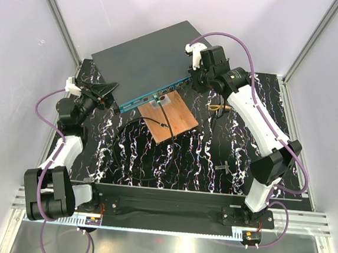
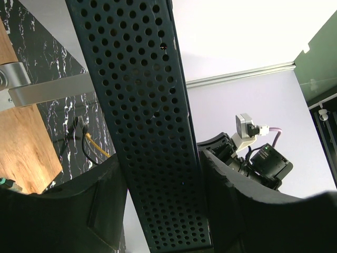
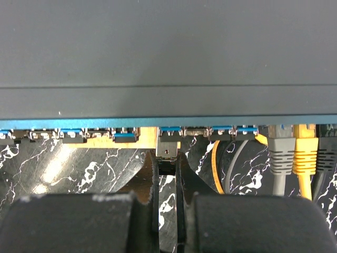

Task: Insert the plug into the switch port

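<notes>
**Plug meets the port row as two arms work the switch**

The right gripper (image 3: 168, 164) is pinched narrow on the small silver plug (image 3: 166, 152), with its fingers close together on either side. It holds the plug at the mouth of a port in the row under the teal front face of the switch (image 1: 145, 59). Whether the plug is fully seated cannot be told.

The switch, a flat dark grey box, lies askew at the far side of the black marbled table (image 1: 213, 160), with its front face turned towards the arms. At its left end the left gripper (image 1: 108, 90) is closed on the box at a middling width, with the perforated side panel (image 2: 147, 116) sandwiched between its fingers.

A copper-brown board (image 1: 172, 120) sits just in front of the port row. To the right of the plug, a grey cable (image 3: 281, 155) and a yellow cable (image 3: 305, 153) are plugged in side by side.
</notes>
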`<action>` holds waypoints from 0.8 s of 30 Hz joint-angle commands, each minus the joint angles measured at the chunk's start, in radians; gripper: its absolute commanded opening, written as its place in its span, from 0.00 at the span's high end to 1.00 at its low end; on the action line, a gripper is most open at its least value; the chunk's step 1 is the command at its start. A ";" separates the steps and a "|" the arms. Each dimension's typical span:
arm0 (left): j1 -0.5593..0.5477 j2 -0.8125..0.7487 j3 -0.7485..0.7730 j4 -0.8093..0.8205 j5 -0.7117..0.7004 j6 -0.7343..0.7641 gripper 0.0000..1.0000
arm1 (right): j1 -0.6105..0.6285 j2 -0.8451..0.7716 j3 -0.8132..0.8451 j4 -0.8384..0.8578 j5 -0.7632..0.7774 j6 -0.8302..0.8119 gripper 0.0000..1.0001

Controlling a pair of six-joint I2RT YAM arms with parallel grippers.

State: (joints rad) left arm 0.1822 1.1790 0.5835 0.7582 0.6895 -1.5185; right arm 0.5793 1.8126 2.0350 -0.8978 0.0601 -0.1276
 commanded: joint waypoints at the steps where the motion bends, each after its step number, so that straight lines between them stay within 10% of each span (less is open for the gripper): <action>1: -0.030 -0.013 0.055 0.075 0.007 0.081 1.00 | 0.008 0.025 0.080 0.201 -0.075 0.032 0.99; 18: -0.033 -0.016 0.062 0.053 0.010 0.096 1.00 | 0.007 -0.120 -0.133 0.287 -0.068 -0.040 0.46; 24: -0.032 -0.016 0.065 0.047 0.011 0.104 1.00 | -0.022 -0.176 -0.185 0.209 -0.091 -0.040 0.41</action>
State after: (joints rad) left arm 0.1822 1.1770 0.5896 0.7433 0.6903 -1.5078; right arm 0.5636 1.7035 1.8591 -0.7094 0.0200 -0.1619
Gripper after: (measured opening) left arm 0.565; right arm 0.590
